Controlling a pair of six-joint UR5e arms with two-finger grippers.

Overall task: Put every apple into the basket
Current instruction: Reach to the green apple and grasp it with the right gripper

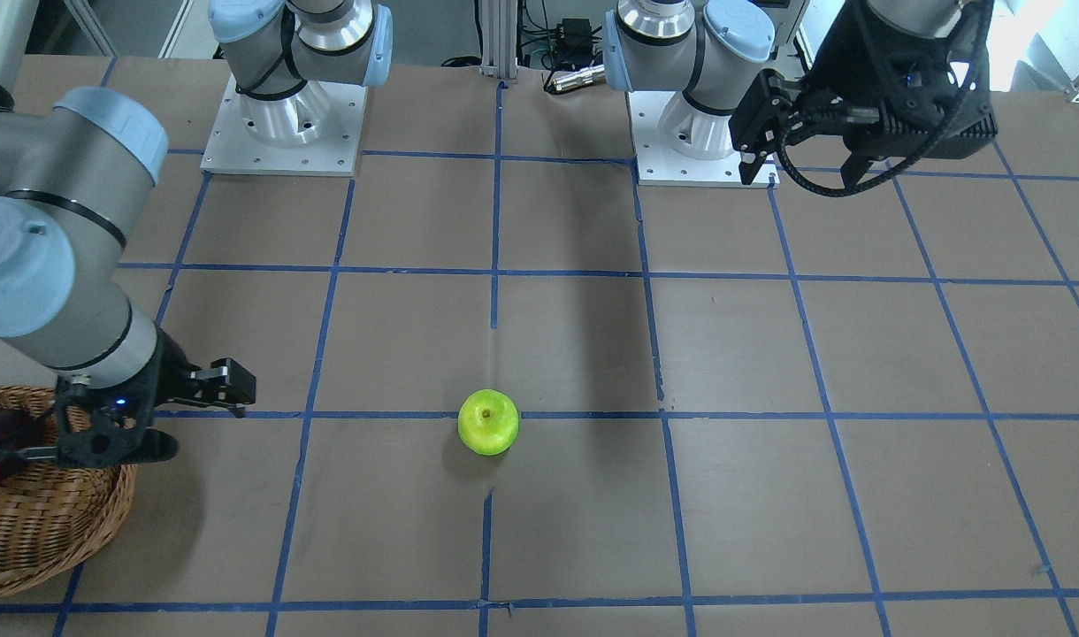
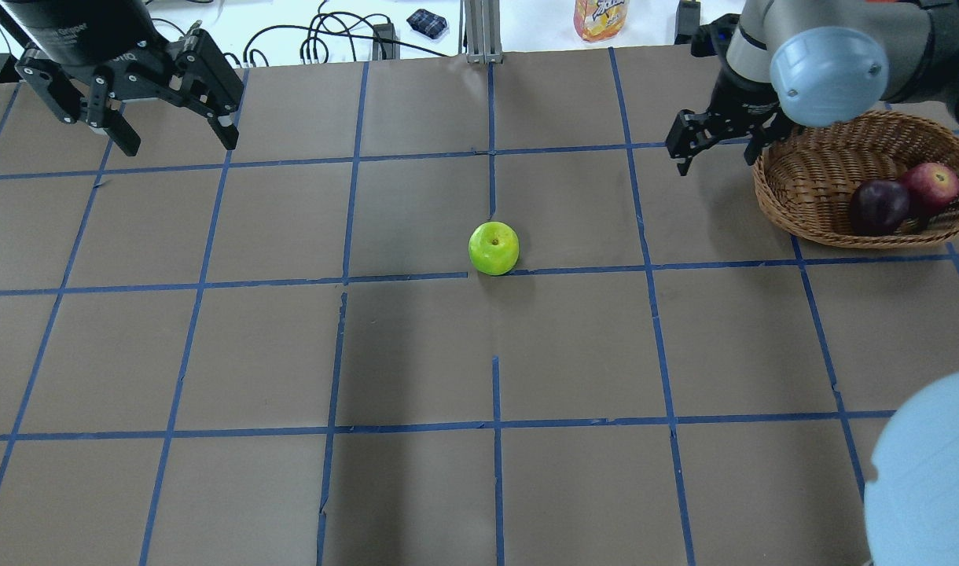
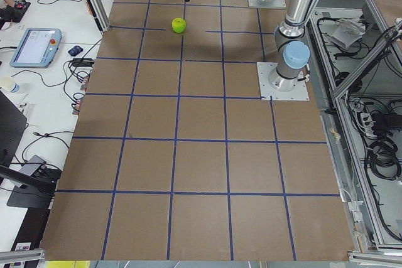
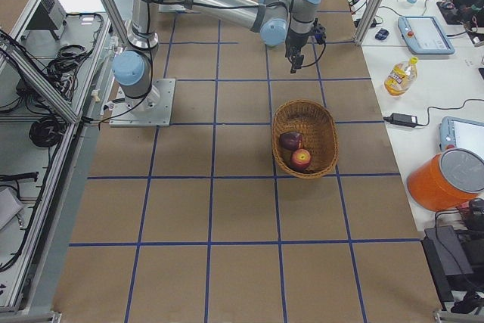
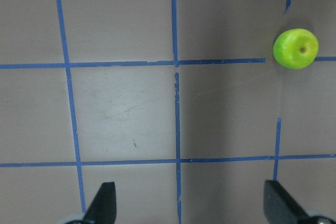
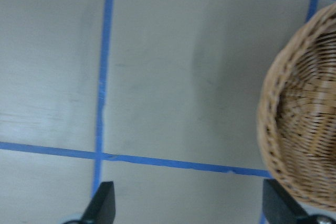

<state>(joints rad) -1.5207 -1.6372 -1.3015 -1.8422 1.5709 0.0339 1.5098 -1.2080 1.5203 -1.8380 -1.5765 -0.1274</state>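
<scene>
The lime green apple (image 2: 494,248) stands alone near the table's middle; it also shows in the front view (image 1: 488,422) and at the upper right of the left wrist view (image 5: 295,49). The wicker basket (image 2: 802,177) sits at the far right and holds the dark maroon apple (image 2: 879,207) and the red apple (image 2: 934,185). My right gripper (image 2: 715,161) is open and empty, just beside the basket's left rim (image 6: 273,129). My left gripper (image 2: 179,145) is open and empty, high over the far left, well away from the green apple.
An orange drink bottle (image 2: 601,17) and cables lie past the table's far edge. The two arm bases (image 1: 283,115) (image 1: 699,115) stand at the robot's side. My right arm's elbow (image 2: 927,472) looms at the near right corner.
</scene>
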